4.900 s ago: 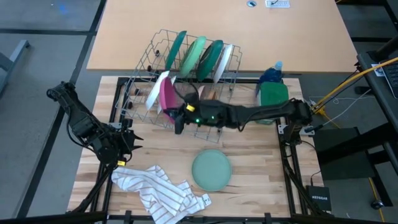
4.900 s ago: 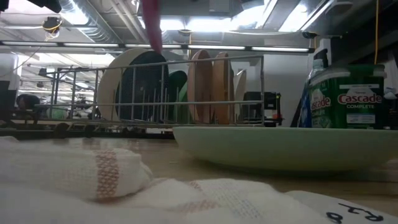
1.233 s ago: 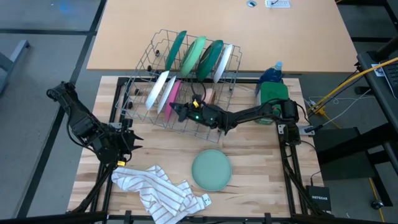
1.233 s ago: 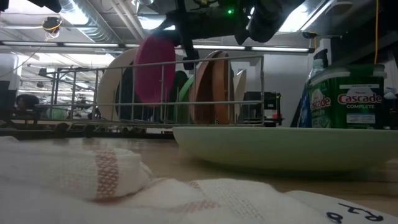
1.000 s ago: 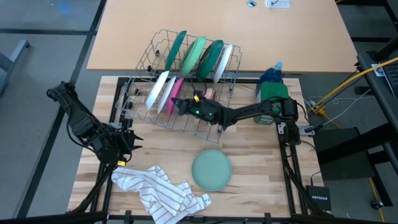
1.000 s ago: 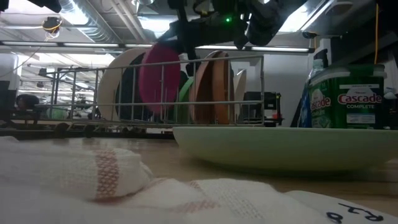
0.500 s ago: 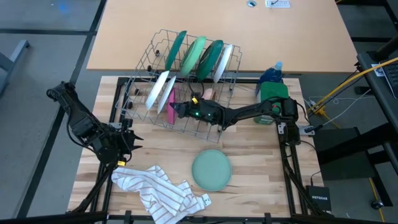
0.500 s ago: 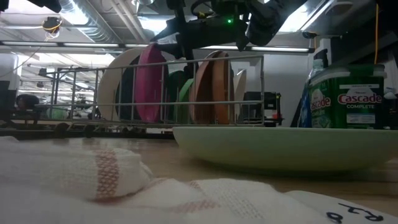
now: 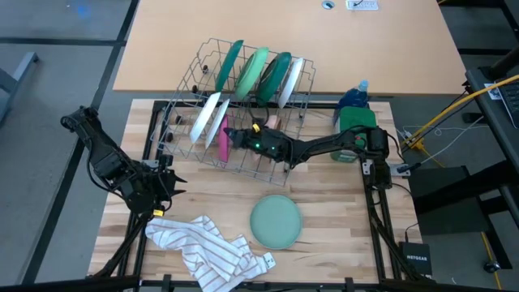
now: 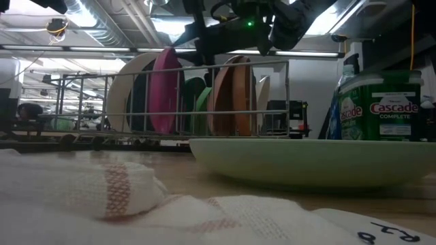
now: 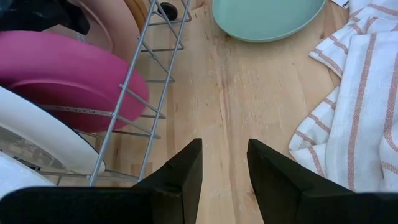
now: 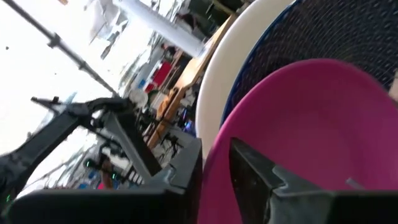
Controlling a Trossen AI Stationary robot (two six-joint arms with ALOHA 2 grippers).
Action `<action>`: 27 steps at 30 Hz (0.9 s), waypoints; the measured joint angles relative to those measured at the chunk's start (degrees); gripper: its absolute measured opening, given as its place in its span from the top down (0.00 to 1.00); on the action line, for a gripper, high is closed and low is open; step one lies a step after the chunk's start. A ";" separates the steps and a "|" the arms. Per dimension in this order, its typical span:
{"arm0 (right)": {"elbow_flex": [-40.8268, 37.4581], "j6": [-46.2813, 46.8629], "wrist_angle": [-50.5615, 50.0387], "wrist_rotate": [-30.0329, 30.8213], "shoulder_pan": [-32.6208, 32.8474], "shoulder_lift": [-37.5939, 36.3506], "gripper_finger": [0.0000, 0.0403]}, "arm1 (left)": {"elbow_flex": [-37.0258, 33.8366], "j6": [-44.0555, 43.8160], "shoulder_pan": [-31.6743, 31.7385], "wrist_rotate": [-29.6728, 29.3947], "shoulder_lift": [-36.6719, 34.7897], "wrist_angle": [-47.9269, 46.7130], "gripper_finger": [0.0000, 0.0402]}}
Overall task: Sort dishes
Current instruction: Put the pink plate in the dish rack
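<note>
A pink plate (image 9: 222, 143) stands on edge in the wire dish rack (image 9: 188, 81), next to a white plate (image 9: 207, 118). It reaches above the top rail in the low view (image 10: 163, 92). My right gripper (image 9: 228, 135) reaches in level from the table's right. It is open, with one finger on each side of the plate's upper rim (image 12: 214, 146). More dishes stand in the rack's far row: dark green (image 9: 229, 65), light green (image 9: 255, 71) and white (image 9: 293, 79). A light green plate (image 9: 276, 221) lies flat on the table. My left gripper (image 9: 166, 180) waits open at the left, with nothing between its fingers (image 11: 225, 149). My right gripper's fingers (image 12: 180, 180) stand on either side of the pink plate's upper rim, coming level from the table's right. I cannot tell whether either finger touches it. The plate stands upright in the rack's wires.
A white striped cloth (image 9: 207, 247) lies crumpled at the near left. A green detergent bottle (image 9: 357, 122) stands right of the rack, behind my right arm. Bare wood lies between the rack's near side and the light green plate.
The pink plate was tilted and held high over the rack's top rail. It has come down between the wires and now stands upright beside the white plate. My right gripper has stayed at its rim.
</note>
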 joint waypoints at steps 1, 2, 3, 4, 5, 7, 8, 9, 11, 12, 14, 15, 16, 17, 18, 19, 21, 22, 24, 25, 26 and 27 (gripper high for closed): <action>0.00 0.42 0.01 0.81 0.00 0.00 0.81 | 0.00 0.00 -0.02 0.02 0.00 -0.01 0.71; 0.00 0.68 0.03 1.25 0.00 0.00 0.82 | 0.00 0.00 0.00 0.00 0.00 -0.01 0.71; 0.00 0.87 0.01 1.48 0.00 0.00 0.83 | 0.00 0.00 -0.02 0.00 0.00 -0.01 0.71; 0.00 0.90 0.00 1.60 0.00 -0.02 0.84 | 0.00 -0.01 -0.01 0.01 0.00 0.00 0.71; 0.02 0.91 0.00 2.10 0.00 -0.02 0.86 | 0.00 0.00 0.00 0.02 0.00 0.00 0.71; 0.02 0.97 0.02 3.32 0.08 -0.02 0.90 | 0.00 -0.01 -0.02 0.01 0.00 0.01 0.71; 0.02 0.99 0.04 4.20 0.09 -0.02 0.91 | 0.00 -0.01 -0.02 0.01 0.00 0.01 0.71; 0.02 1.06 0.04 5.18 0.09 -0.04 0.93 | 0.00 -0.02 -0.02 0.02 0.00 -0.01 0.71; 0.02 1.19 0.02 7.17 0.10 -0.09 0.97 | 0.00 -0.02 0.00 0.02 0.00 0.01 0.71; 0.04 1.19 0.00 8.11 0.12 -0.09 0.98 | 0.00 -0.02 0.00 0.00 0.00 -0.01 0.71; 0.04 1.14 -0.02 9.36 0.13 -0.09 0.98 | 0.00 -0.03 -0.01 0.01 0.00 0.00 0.71; 0.04 1.13 0.00 9.50 0.09 -0.09 0.98 | 0.00 -0.04 -0.02 0.02 0.00 0.01 0.71; 0.04 1.08 0.02 9.47 0.07 -0.09 0.97 | 0.00 -0.04 0.00 0.02 0.00 0.01 0.71; 0.04 1.00 0.06 9.41 0.07 -0.09 0.96 | 0.00 -0.04 -0.01 0.02 0.00 0.01 0.71; 0.04 0.94 0.04 9.39 0.07 -0.09 0.95 | 0.00 -0.04 0.00 0.01 0.00 0.01 0.71; 0.04 0.90 0.00 9.37 0.09 -0.09 0.94 | 0.00 -0.02 0.00 0.02 0.00 0.01 0.71; 0.04 0.90 -0.07 9.34 0.09 -0.09 0.95 | 0.00 -0.04 0.00 0.02 0.00 0.01 0.71; 0.04 0.90 -0.26 9.46 0.09 -0.09 0.95 | 0.00 -0.04 -0.02 0.02 0.00 0.01 0.71; 0.04 0.88 -0.78 10.88 0.03 -0.09 0.97 | 0.00 -0.04 -0.02 0.02 0.00 0.01 0.71; 0.04 0.85 -1.08 12.08 -0.02 -0.06 0.98 | 0.00 -0.09 -0.02 0.02 0.00 0.01 0.71; 0.04 0.82 -1.30 13.29 -0.05 -0.02 0.99 | 0.00 -0.25 -0.02 0.02 0.00 0.01 0.71; 0.04 0.81 -1.50 14.34 -0.22 -0.02 0.99 | 0.00 -0.42 -0.02 0.02 0.00 0.01 0.71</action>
